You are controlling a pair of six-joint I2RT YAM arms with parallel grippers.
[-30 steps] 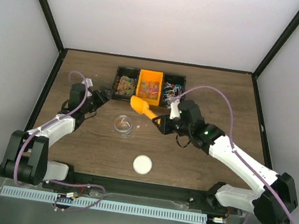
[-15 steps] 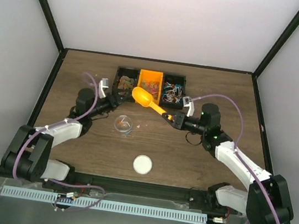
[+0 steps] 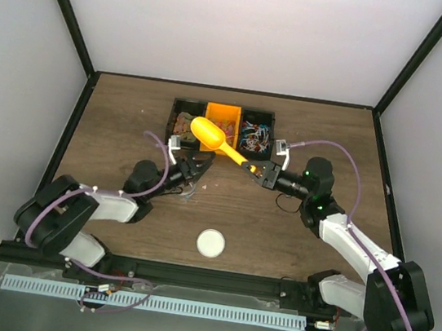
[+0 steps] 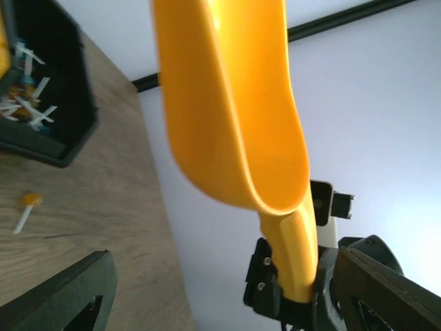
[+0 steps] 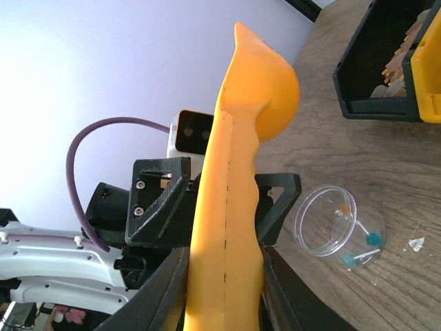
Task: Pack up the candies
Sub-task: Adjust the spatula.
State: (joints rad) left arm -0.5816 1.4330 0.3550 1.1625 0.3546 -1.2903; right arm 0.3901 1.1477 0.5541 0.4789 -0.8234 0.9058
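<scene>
Table (image 3: 112,117): three bins (image 3: 223,107) of candies (image 3: 254,136), one scoop (image 3: 209,133), one lid (image 3: 210,243).

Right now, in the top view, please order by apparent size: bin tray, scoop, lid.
1. bin tray
2. scoop
3. lid
The raised scoop is nearer the camera, so it may look enlarged.

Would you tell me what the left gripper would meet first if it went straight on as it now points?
Probably the orange plastic scoop held by the right gripper; depth is unclear.
</scene>
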